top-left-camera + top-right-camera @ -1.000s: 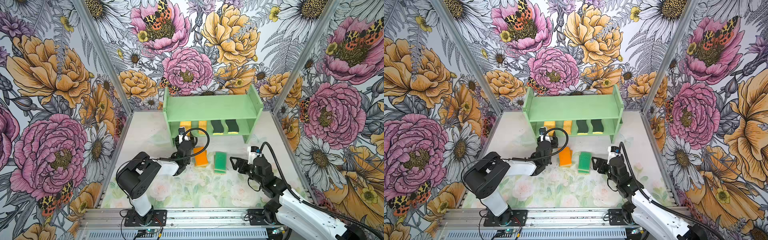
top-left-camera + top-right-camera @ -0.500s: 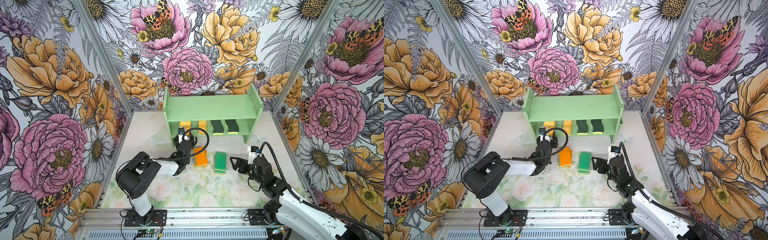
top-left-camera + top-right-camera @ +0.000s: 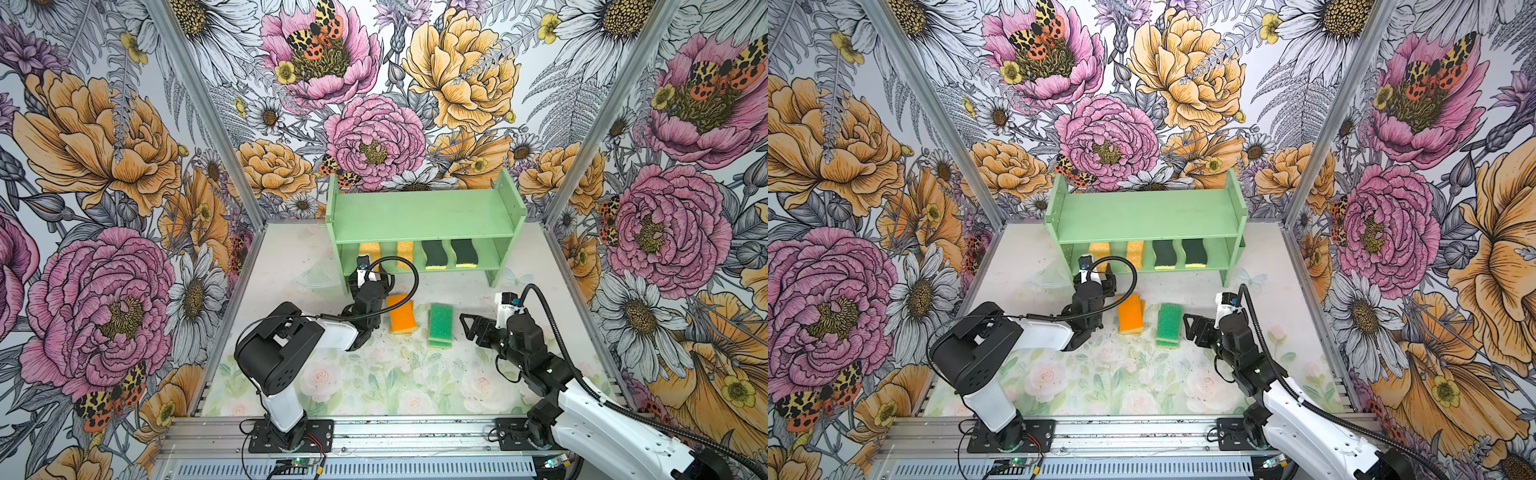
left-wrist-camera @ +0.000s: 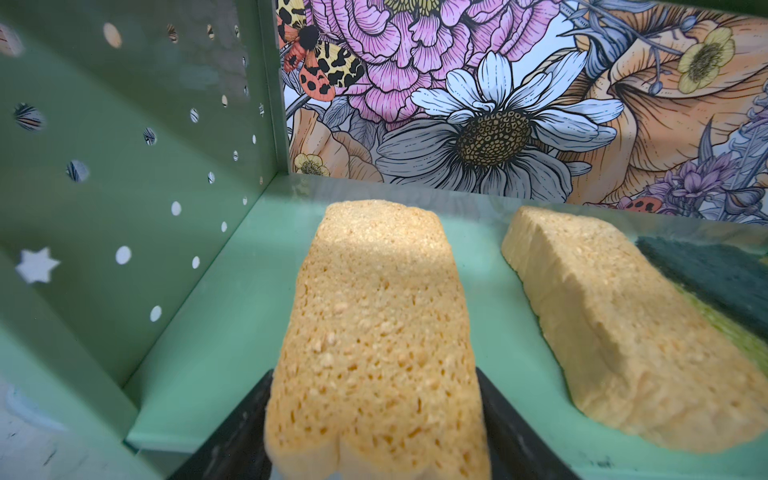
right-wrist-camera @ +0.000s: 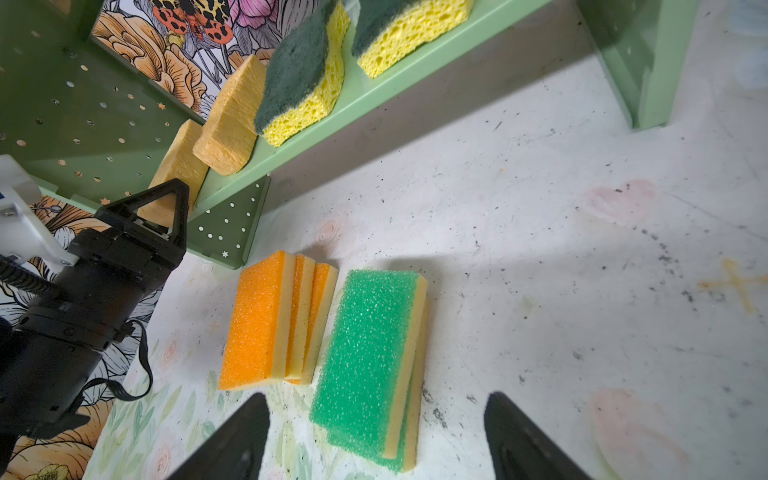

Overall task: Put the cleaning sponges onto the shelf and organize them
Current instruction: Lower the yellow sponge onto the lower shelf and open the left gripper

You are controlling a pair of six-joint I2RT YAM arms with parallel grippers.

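The mint-green shelf (image 3: 419,216) (image 3: 1142,216) stands at the back. Its lower tier holds two porous yellow sponges and two wavy dark-green-topped sponges (image 3: 434,253) (image 5: 299,62). My left gripper (image 3: 372,272) (image 4: 374,372) reaches in at the tier's left end. Its jaws lie against the sides of the leftmost yellow sponge (image 4: 374,299), which rests on the tier beside the second yellow one (image 4: 615,324). On the table lie three orange-topped sponges (image 3: 401,313) (image 5: 253,324) leaning together and two stacked green-topped sponges (image 3: 440,318) (image 5: 365,345). My right gripper (image 3: 471,330) (image 5: 376,399) is open just right of the green stack.
The shelf's perforated side panel (image 4: 124,166) stands close beside the left gripper. The shelf's right leg (image 3: 496,276) rests on the table behind the right gripper. Floral walls close in the back and both sides, and a metal rail (image 3: 395,432) runs along the front.
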